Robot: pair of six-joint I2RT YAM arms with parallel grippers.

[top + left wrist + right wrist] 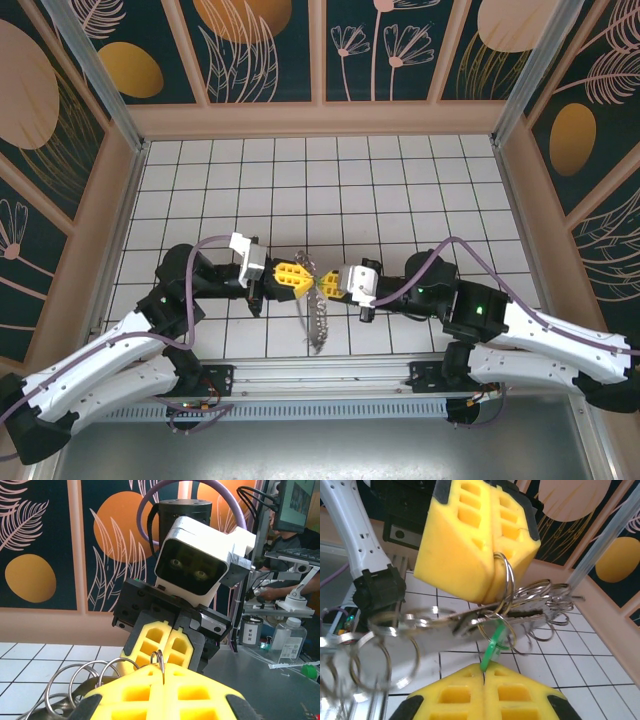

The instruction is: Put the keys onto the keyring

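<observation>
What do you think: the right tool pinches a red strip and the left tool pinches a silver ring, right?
Not red: the right wrist view shows a green strip in the right tool. The left tool does pinch a silver ring.

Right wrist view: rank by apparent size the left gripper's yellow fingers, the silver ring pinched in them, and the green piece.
1. Yellow fingers of the left gripper, by far largest.
2-3. Silver ring and green key piece: similar in length, the piece thinner but nearer the camera, so unranked.
</observation>
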